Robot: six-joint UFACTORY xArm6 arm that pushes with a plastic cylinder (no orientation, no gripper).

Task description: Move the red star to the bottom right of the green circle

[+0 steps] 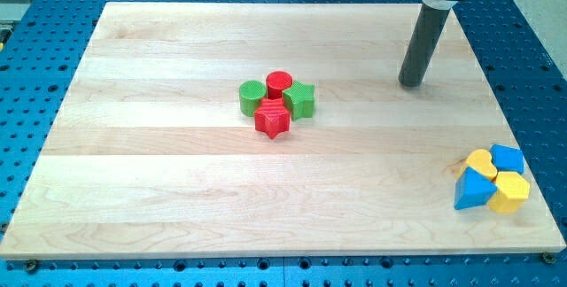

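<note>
The red star (273, 120) lies near the middle of the wooden board (177, 198). It touches the green circle (252, 97) at its upper left, the red circle (279, 83) above it and the green star (300, 99) at its upper right. The four blocks form one tight cluster. My tip (410, 83) stands on the board towards the view's upper right, well to the right of the cluster and apart from every block.
A second cluster sits at the board's lower right edge: a yellow block (481, 161), a blue block (508, 157), a blue triangle-like block (473, 192) and a yellow block (510, 191). A blue perforated table (35, 74) surrounds the board.
</note>
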